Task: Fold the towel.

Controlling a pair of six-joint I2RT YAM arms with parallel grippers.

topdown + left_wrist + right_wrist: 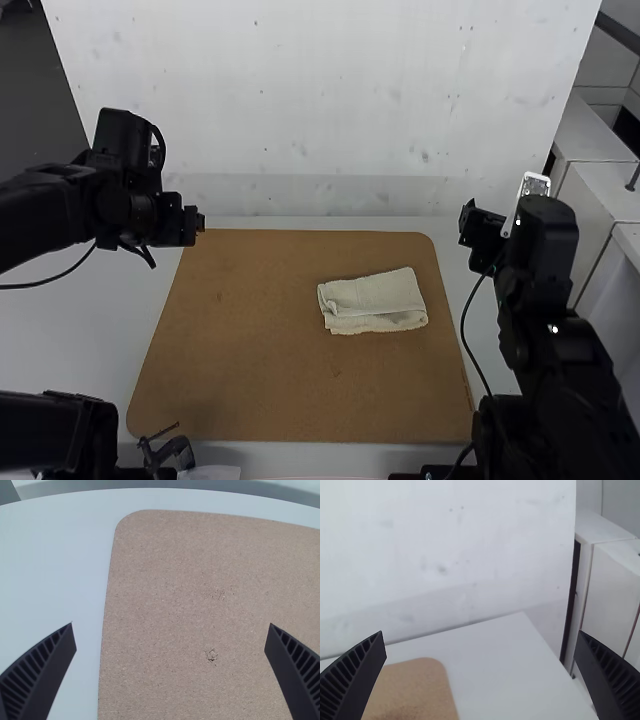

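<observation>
The cream towel (373, 302) lies folded into a small, slightly skewed rectangle on the right half of the brown board, with a crease and layered edge along its near side. My left gripper (200, 222) is above the board's far left corner, well away from the towel. In the left wrist view, my left gripper (171, 639) stands open with only board and white table beneath it. Right of the board, beyond its edge, is my right gripper (470, 222), apart from the towel. Wide open, my right gripper (479, 645) has nothing between its fingers in the right wrist view.
The brown board (250, 340) lies flat on the white table (60, 340). A white wall panel (320, 100) rises behind the table's far edge. White cabinets (600, 190) stand at the right. A small black clamp (168, 452) sits near the board's near left corner.
</observation>
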